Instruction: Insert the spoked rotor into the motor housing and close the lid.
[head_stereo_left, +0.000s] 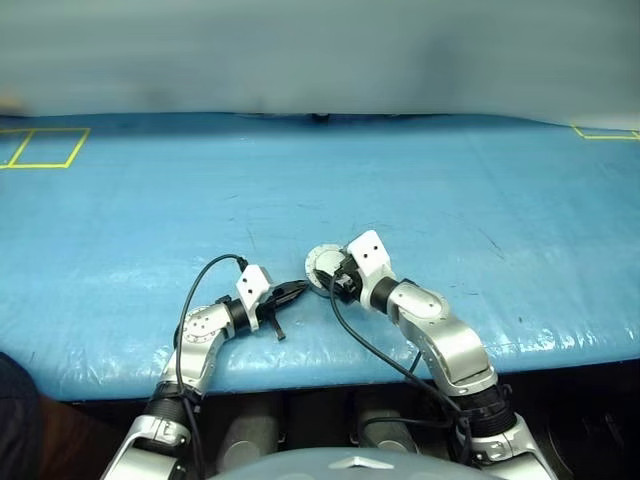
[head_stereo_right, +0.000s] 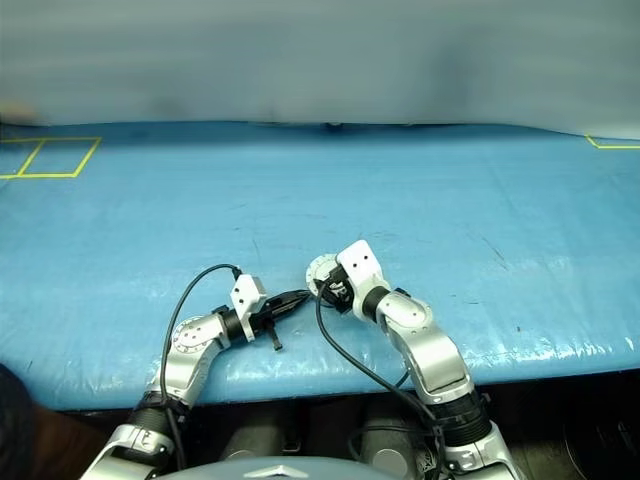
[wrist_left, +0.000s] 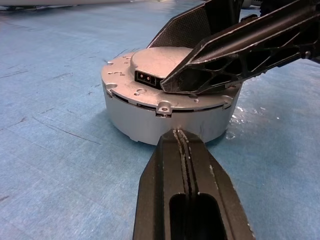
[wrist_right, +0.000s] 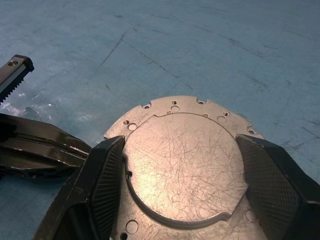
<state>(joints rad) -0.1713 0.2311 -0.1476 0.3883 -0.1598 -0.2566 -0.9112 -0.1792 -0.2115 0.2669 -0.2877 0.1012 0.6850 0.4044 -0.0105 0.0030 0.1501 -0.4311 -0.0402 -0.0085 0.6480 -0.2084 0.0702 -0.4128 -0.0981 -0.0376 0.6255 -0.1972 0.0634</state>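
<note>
The motor housing (head_stereo_left: 322, 262) stands as a low grey drum on the blue table, near the front edge. Its lid (wrist_right: 182, 165) lies flat on top, plain grey side up, with a small dark socket (wrist_left: 145, 78) in it. My right gripper (head_stereo_left: 330, 272) reaches over it from the right. Its fingers (wrist_right: 107, 175) press either side of the lid's raised round centre. My left gripper (head_stereo_left: 298, 291) is shut, level, and its tip (wrist_left: 179, 134) touches the housing's side wall (wrist_left: 145, 120). The spoked rotor is hidden.
The blue table cover (head_stereo_left: 420, 190) stretches far back and to both sides. Yellow tape outlines mark its far left (head_stereo_left: 40, 148) and far right (head_stereo_left: 605, 133). The table's front edge (head_stereo_left: 330, 365) runs just below both grippers.
</note>
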